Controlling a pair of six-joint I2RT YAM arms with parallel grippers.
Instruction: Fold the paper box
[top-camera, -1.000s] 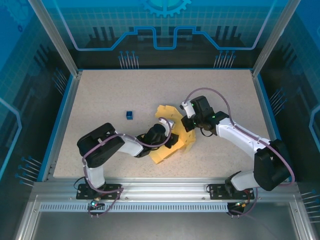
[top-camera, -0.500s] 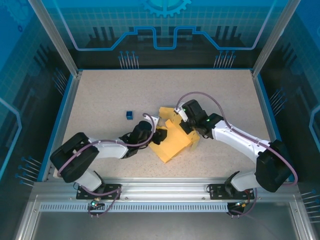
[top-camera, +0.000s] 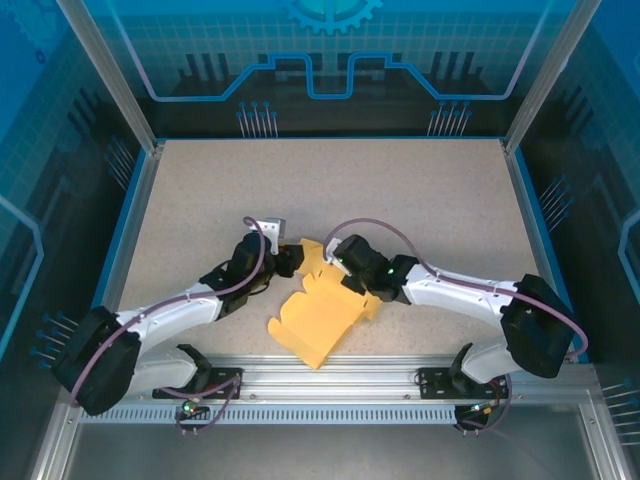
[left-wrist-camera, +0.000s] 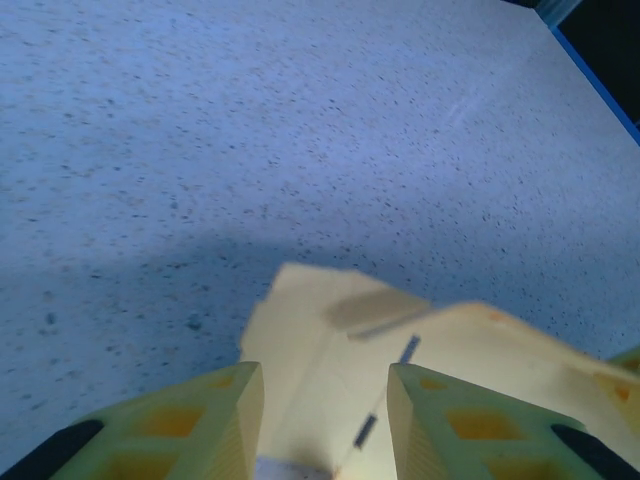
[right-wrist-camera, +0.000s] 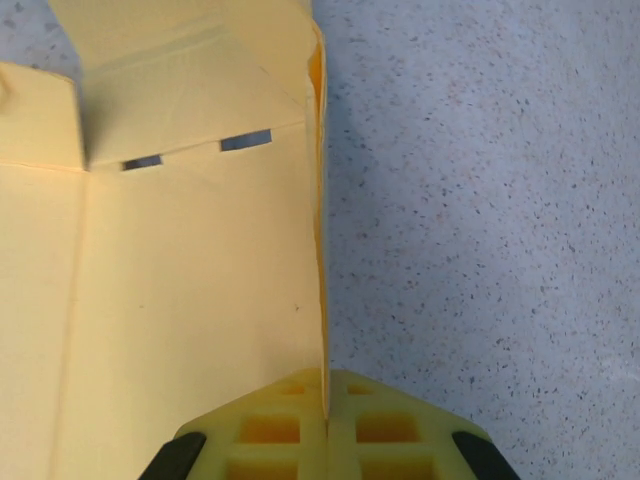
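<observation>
The paper box (top-camera: 318, 315) is pale yellow card, lying mostly flat near the table's front edge with its flaps raised at the far end. My right gripper (top-camera: 352, 282) is at its right side. In the right wrist view the right gripper (right-wrist-camera: 325, 378) is shut on the upright thin side wall of the paper box (right-wrist-camera: 180, 300). My left gripper (top-camera: 294, 259) is at the box's far-left corner. In the left wrist view the left gripper (left-wrist-camera: 322, 375) is open, its fingers apart over a flap of the box (left-wrist-camera: 320, 325), and neither pad presses it.
The speckled table (top-camera: 420, 190) has a blue rim on its sides. An aluminium rail (top-camera: 330, 375) runs along the near edge, just below the box's front corner. Both arms stretch low across the front half of the table.
The box has slid left and toward the front edge and lies flatter. The right gripper came with it, still shut on its wall. The left arm swung out left, off the box.
</observation>
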